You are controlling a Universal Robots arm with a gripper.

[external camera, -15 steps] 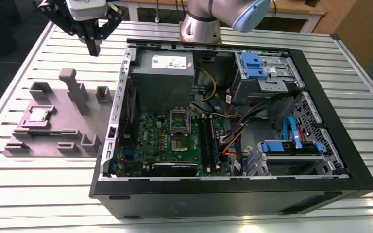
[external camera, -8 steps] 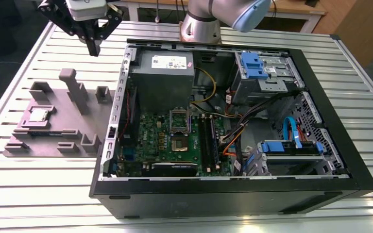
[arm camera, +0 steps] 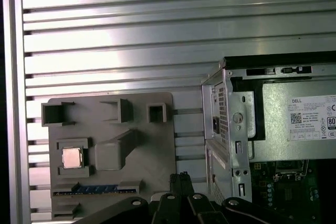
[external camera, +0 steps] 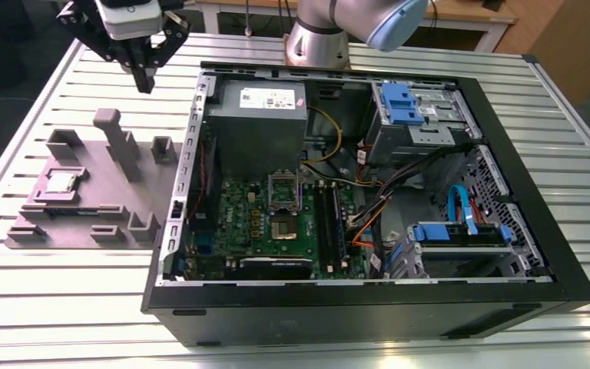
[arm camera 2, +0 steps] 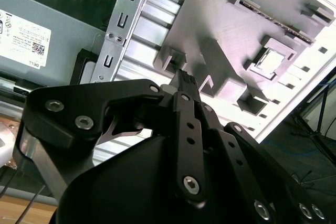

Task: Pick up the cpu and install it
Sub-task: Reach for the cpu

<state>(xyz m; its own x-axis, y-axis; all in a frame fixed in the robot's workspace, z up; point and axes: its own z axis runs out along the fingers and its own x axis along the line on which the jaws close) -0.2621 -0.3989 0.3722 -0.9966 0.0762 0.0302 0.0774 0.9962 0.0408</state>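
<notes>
The cpu (external camera: 64, 181) is a small silvery square lying flat in a recess of a grey fixture plate (external camera: 90, 231) on the exterior view's left. It is in both wrist views too, cpu (arm camera 2: 270, 61) and cpu (arm camera: 72, 157). My gripper (external camera: 147, 83) hangs high above the slatted table, beyond the plate's far end and well apart from the cpu. Its black fingers (arm camera 2: 184, 85) are shut together with nothing between them, and the fingertips (arm camera: 181, 178) point down at the plate's edge. The motherboard's socket (external camera: 283, 207) lies in the open computer case (external camera: 377, 307).
Upright grey posts (external camera: 120, 142) stand on the fixture plate, and a memory stick (arm camera: 97, 188) lies in a slot near the cpu. A grey power supply (external camera: 257, 115), cables and blue drive bays (external camera: 413, 104) fill the case. The arm's base (external camera: 321, 38) stands behind it.
</notes>
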